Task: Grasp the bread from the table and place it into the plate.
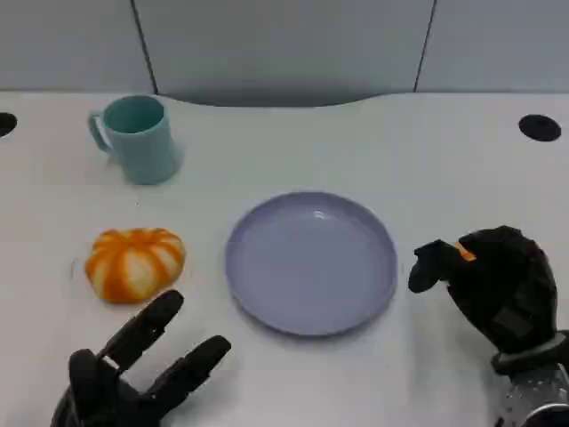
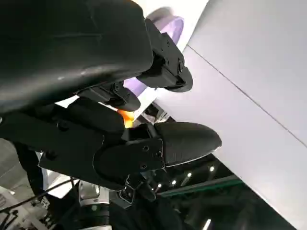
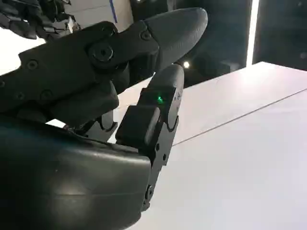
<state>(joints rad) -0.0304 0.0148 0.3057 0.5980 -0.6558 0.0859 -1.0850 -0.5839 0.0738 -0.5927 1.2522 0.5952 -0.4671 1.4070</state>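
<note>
The bread (image 1: 135,263) lay on the table (image 1: 427,160) toward its left edge, just beyond the left hand (image 1: 133,369), which was open and empty with fingers spread toward it. The plate (image 1: 310,262) sat mid-table between the hands; the right hand (image 1: 489,285), fingers curled on something orange, was well apart. The bread's long axis ran roughly parallel to the front edge; its far side was hard to make out.

A white table (image 1: 427,160) spans the head view, its far edge meeting a grey panelled wall. On it, a lavender plate (image 1: 310,262) lies at the centre. An orange-and-white striped bread roll (image 1: 134,262) sits to the left of the plate, apart from it. A teal mug (image 1: 136,139) stands upright at upper left. Two black round grommets (image 1: 540,127) mark the far corners.
</note>
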